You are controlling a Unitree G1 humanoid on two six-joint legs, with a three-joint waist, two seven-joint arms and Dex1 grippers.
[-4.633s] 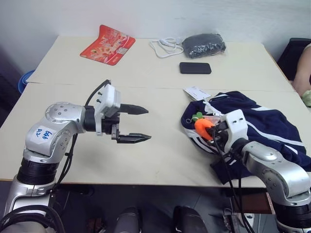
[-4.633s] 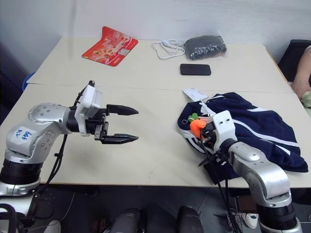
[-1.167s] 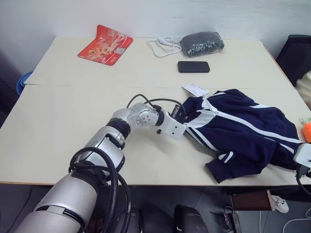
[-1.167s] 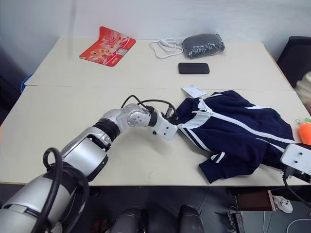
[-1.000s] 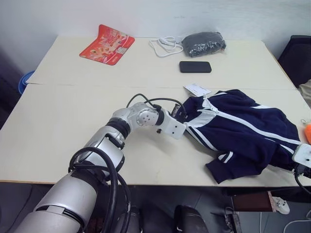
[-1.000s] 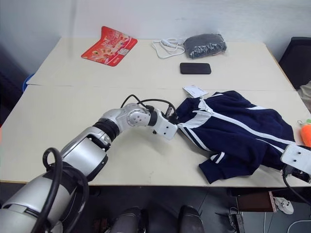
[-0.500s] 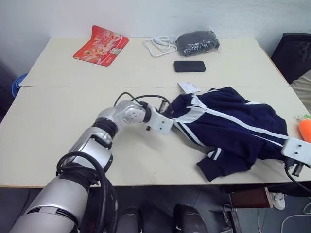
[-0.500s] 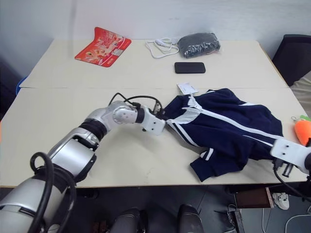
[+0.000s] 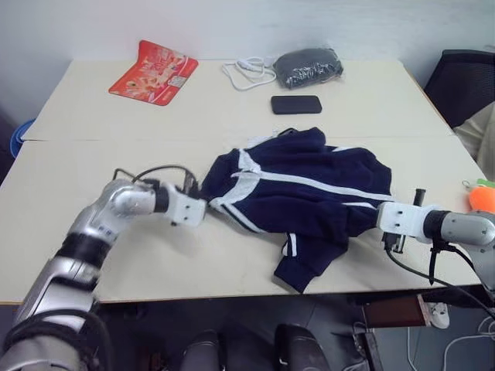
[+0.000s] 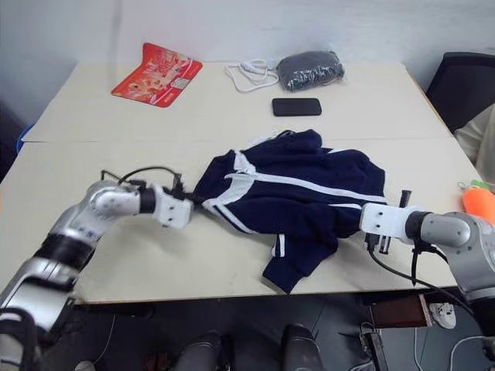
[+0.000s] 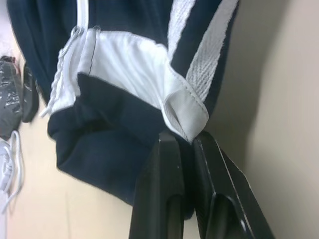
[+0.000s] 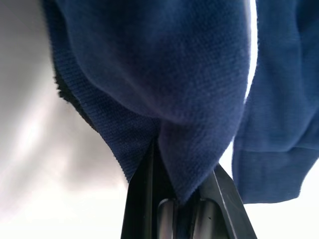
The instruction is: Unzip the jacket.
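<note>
1. Fingers of the left gripper (image 9: 203, 202), seen from the head camera's left eye, are clamped on the white-trimmed collar edge of the large navy-blue soft fabric track jacket with thin white stripes (image 9: 309, 193). The jacket lies spread near the middle of the pale beige table (image 9: 116, 255), between the two arms. The right gripper (image 9: 377, 219) sits at the jacket's opposite edge, its fingers buried in the cloth.
2. From the right eye the same layout shows. At the far side of the table lie a flat red snack packet (image 10: 157, 74), a coiled white cable (image 10: 249, 76), a dark grey speckled fabric bundle (image 10: 310, 69) and a black phone (image 10: 296, 107), all well apart from the jacket. An orange soft toy (image 10: 477, 204) shows at the right edge, beyond the right arm.
3. Looking along the left wrist, the two black fingers (image 11: 167, 169) are pinched tight on a fold of white collar trim, with a white ribbed stripe (image 11: 209, 55) running beside it and navy cloth behind.
4. Looking along the right wrist, the black fingers (image 12: 144, 194) are closed on a pinch of blue fabric that bunches up between them; pale table surface shows beside the cloth.
</note>
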